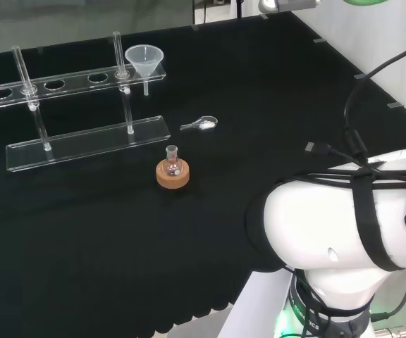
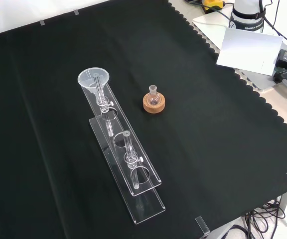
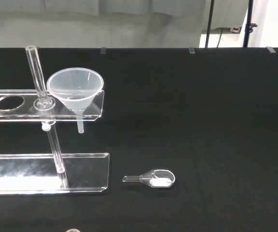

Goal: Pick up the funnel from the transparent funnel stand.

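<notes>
A clear plastic funnel (image 1: pixel 144 60) sits in the end hole of the transparent funnel stand (image 1: pixel 69 84), at the rail's right end in the head view. The stem hangs down through the rail. In the front view the funnel (image 2: pixel 93 79) is at the far end of the stand (image 2: pixel 136 167), which runs towards the near edge on two upright rods. The wrist view faces the funnel (image 3: pixel 76 89) from some way off, with the stand's rail (image 3: pixel 13 101) beside it.
A small round flask on a cork ring (image 1: pixel 172 171) stands in front of the stand. It also shows in the front view (image 2: pixel 154 99). A clear scoop with white powder (image 1: pixel 201 124) (image 3: pixel 154 180) lies beside it. The arm's white link (image 1: pixel 344 225) is at the head view's lower right.
</notes>
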`<state>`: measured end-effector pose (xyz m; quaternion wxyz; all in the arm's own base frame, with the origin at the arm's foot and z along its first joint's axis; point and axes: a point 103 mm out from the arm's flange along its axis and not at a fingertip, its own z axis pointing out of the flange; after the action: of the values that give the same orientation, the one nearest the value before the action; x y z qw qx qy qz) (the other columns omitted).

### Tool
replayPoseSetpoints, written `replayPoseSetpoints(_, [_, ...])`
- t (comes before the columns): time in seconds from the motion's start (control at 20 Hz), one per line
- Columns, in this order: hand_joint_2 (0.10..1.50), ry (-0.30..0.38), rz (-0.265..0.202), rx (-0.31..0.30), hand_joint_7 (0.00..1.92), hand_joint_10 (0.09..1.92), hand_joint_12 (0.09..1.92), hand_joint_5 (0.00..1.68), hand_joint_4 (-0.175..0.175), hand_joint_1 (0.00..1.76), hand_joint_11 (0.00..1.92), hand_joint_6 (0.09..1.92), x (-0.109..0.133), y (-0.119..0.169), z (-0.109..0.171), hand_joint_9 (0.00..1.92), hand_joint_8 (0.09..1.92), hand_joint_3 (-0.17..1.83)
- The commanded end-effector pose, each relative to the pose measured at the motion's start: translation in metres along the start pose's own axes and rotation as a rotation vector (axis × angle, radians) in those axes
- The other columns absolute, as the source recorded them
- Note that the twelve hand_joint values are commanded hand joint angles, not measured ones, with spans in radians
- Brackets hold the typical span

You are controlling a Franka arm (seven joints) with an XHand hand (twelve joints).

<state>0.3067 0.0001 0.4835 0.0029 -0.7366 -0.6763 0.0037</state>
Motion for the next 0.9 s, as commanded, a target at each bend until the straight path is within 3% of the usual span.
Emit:
replayPoseSetpoints(0.05, [1.11,-0.014,-0.011,-0.011,0.01,0.61,1.3,0.11,0.034,0.02,0.05,0.25,0.003,-0.001,0.0,0.08,0.29,0.57])
replayPoseSetpoints(0.25, [1.2,0.008,-0.018,-0.018,0.0,0.61,1.36,0.17,0.035,0.0,0.01,0.09,0.003,-0.001,0.0,0.08,0.3,0.41])
replayPoseSetpoints(0.4, [1.21,0.008,0.013,-0.008,0.0,0.61,1.36,0.19,0.034,0.0,0.01,0.09,0.0,0.002,0.002,0.09,0.3,0.38])
replayPoseSetpoints(0.9, [1.23,-0.002,0.05,0.002,0.0,0.61,1.37,0.21,0.032,0.0,0.01,0.09,0.0,0.019,0.017,0.1,0.33,0.35])
